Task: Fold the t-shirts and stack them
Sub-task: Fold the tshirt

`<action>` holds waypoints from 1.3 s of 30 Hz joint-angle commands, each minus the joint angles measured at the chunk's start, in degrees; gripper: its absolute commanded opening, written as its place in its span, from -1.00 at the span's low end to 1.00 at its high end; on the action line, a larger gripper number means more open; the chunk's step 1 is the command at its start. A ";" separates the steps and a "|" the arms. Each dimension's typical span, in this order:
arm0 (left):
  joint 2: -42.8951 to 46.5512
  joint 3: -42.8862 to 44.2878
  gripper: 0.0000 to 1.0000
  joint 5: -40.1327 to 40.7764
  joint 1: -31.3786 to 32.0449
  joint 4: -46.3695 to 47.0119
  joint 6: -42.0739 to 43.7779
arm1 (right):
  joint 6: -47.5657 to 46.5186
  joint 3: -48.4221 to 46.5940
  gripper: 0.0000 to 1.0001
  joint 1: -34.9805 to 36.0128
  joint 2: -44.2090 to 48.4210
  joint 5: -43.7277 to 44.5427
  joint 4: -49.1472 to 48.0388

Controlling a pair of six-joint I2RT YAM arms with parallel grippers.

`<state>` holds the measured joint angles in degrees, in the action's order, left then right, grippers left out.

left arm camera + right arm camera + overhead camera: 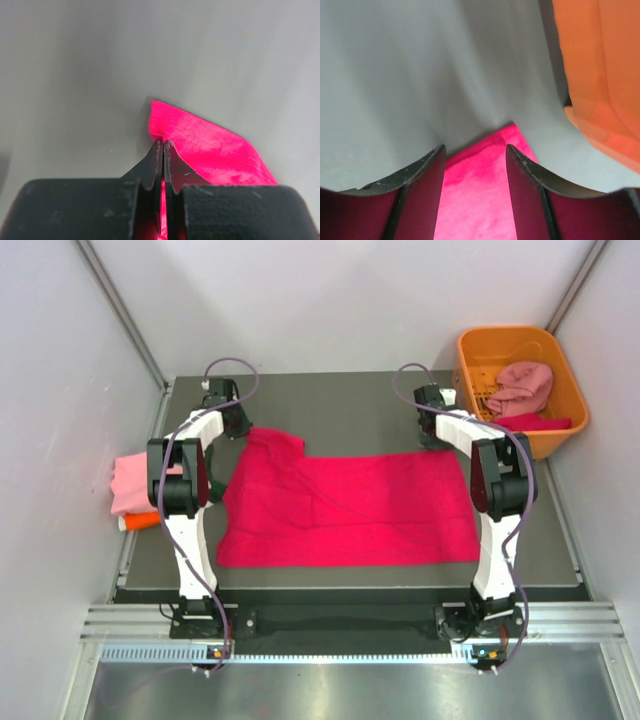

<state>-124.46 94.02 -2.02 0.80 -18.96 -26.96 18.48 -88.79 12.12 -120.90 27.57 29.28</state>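
Note:
A large crimson-pink t-shirt [350, 508] lies spread across the dark table. My left gripper [236, 426] is at its far left corner, shut on the crimson cloth [210, 145], which runs between the closed fingers. My right gripper [432, 430] is at the shirt's far right corner, open, with the crimson corner [480, 170] lying between its fingers [525, 175]. A light pink shirt [130, 480] sits folded on an orange one [138, 522] at the left of the table. A dusty pink shirt [520, 388] lies in the orange basket [560, 360].
The orange plastic basket stands at the back right, just beyond my right gripper, and shows in the right wrist view [600, 90]. White walls enclose the table on three sides. More crimson cloth [535, 422] lies in the basket's front.

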 commanded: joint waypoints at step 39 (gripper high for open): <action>-3.42 8.99 -1.00 1.06 -0.27 -2.57 2.18 | 1.73 -8.32 -1.00 -1.66 1.72 3.10 3.50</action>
<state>-126.98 100.18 -1.02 0.80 -20.78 -25.34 19.62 -92.84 11.84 -119.00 29.02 32.71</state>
